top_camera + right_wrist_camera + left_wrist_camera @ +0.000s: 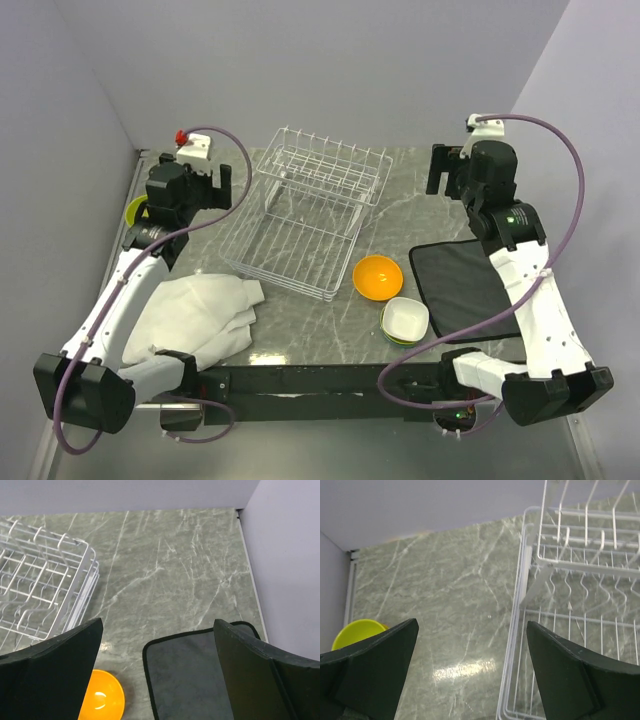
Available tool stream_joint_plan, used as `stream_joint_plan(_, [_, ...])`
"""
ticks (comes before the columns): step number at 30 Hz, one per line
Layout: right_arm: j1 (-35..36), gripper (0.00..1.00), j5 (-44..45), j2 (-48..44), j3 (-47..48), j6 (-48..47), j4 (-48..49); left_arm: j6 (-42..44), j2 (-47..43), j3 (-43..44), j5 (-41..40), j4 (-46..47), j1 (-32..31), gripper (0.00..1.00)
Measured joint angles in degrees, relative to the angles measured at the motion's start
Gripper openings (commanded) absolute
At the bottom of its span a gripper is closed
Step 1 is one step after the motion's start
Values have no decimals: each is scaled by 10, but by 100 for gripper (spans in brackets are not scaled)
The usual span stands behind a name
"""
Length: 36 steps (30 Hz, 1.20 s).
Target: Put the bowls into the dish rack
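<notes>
White wire dish rack (310, 210) stands mid-table, near the far edge, and holds nothing: a flat grid base of thin rods and a raised tier of upright prongs, both bare. By my judgement the loading has not begun; every bowl in view is out on the table. Glossy orange round plastic bowl (378, 277) sits upright just beside the rack's near right corner. Nearer the bases, a short nested stack (405, 320): the top bowl is pale white inside, with a lime rim showing below it; how many are in the stack I cannot tell. Yellow-green plastic bowl (357, 631) sits at the far left edge, partly hidden by the left arm. The table (320, 325) is grey-green stone-patterned, smooth, with a sheen. Dark grey rectangular mat (455, 285), matte with a black hem, lies to the right; crumpled white cloth (200, 315), soft and folded, lies near left. Left hand (472, 625) is spread wide and carries nothing, between the yellow-green bowl and the rack. Right hand (159, 622) is likewise spread and bare, raised over the mat's far edge.
</notes>
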Motion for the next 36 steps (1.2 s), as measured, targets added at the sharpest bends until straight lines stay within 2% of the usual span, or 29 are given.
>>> stream_joint_plan(3, [-11, 100, 7, -3, -2, 19, 0, 7, 17, 14, 20, -38, -1, 97])
stream_joint_plan(5, [-33, 94, -11, 0, 0, 30, -7, 10, 38, 31, 33, -63, -2, 97])
stream_joint_plan(11, [-117, 92, -159, 30, -3, 77, -35, 9, 58, 32, 56, -100, -2, 97])
stream_joint_plan(15, [-115, 92, -221, 36, -25, 106, -41, 4, 61, 24, 60, -97, -2, 99])
stream_joint_plan(18, [-103, 93, -234, 39, -31, 111, -44, 0, 72, 11, 68, -99, -2, 98])
stream_joint_plan(20, [-91, 98, -238, 40, -32, 110, -43, -1, 90, 11, 73, -101, -2, 97])
stream_joint_plan(24, [-73, 99, -271, 40, -33, 103, -37, 0, 132, 12, 88, -115, -2, 98])
stream_joint_plan(28, [-68, 99, -296, 40, -47, 103, -24, 0, 157, 13, 94, -123, -2, 90])
stream_joint_plan(33, [-68, 99, -301, 40, -52, 103, -22, 0, 196, 26, 96, -129, -2, 85])
stream_joint_plan(34, [-68, 99, -301, 40, -52, 102, -21, 0, 201, 27, 95, -128, -2, 78])
stream_joint_plan(36, [-68, 98, -301, 41, -52, 103, -21, 0, 213, 28, 95, -129, -2, 74])
